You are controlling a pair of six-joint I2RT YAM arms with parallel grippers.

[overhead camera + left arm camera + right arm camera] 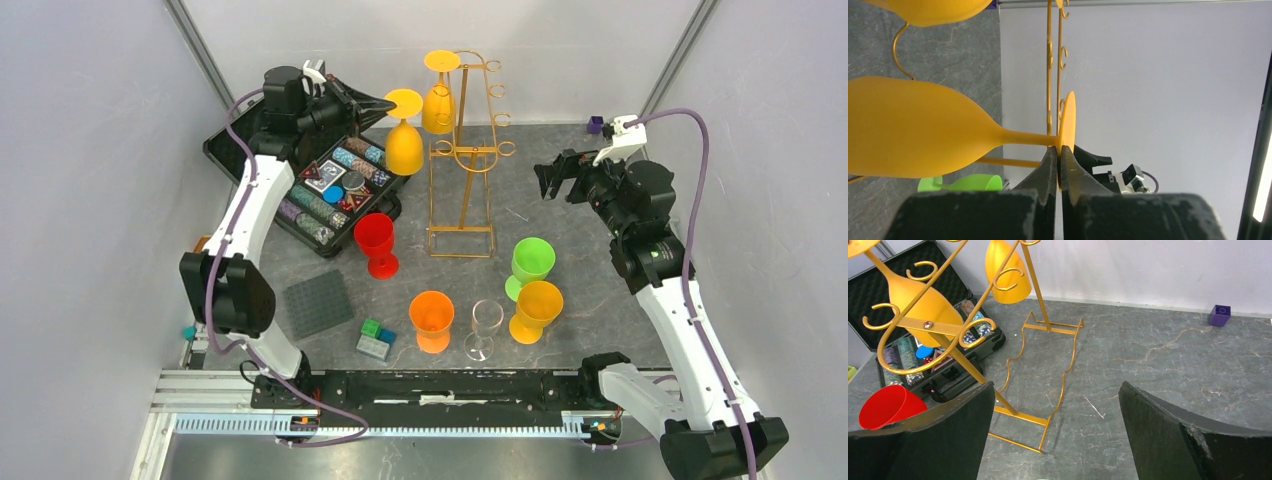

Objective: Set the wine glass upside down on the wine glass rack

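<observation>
Left gripper [1059,150] was pinched shut on the foot rim of a yellow wine glass [405,147]. It held the glass upside down and raised, just left of the gold wine glass rack [462,190]. Couldn't tell whether the stem touched a loop. A second yellow glass [438,105] hung inverted on the rack's upper left side, close beside the held glass's foot. An open poker chip case [330,185] sat below the held bowl.

Right gripper [1056,386] was spread wide and empty, off to the right of the rack.

Nearer the bases stood:
- red goblet [377,243]
- orange goblet [432,320]
- clear wine glass [485,328]
- green goblet [531,263]
- yellow-orange goblet [536,310]
- grey studded plate [317,303]
- small green-blue blocks [376,340]

A purple block [1219,315] sat by the back wall.
</observation>
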